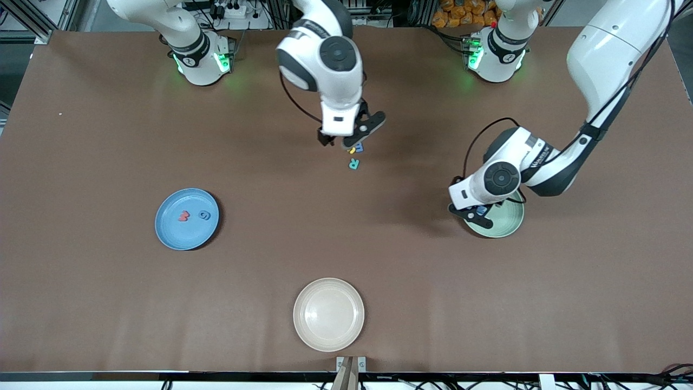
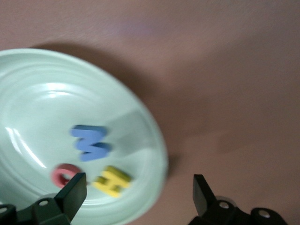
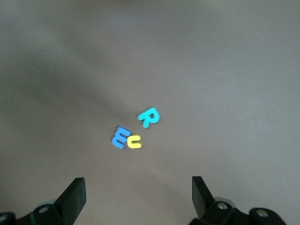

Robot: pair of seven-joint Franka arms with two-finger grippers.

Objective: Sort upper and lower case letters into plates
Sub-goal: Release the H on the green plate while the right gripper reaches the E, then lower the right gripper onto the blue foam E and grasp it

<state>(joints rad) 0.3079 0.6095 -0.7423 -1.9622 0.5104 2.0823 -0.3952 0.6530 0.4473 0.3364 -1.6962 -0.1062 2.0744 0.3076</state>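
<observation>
Spreading wide under both arms, a brown bench carries three plates.
Left hand, fingers apart, hovers over the mint plate; right hand, likewise apart, over loose letters near the bench's middle.

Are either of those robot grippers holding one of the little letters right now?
No, nothing is held. The left gripper is open over the mint green plate. The right gripper is open above the loose letters on the table.
</observation>
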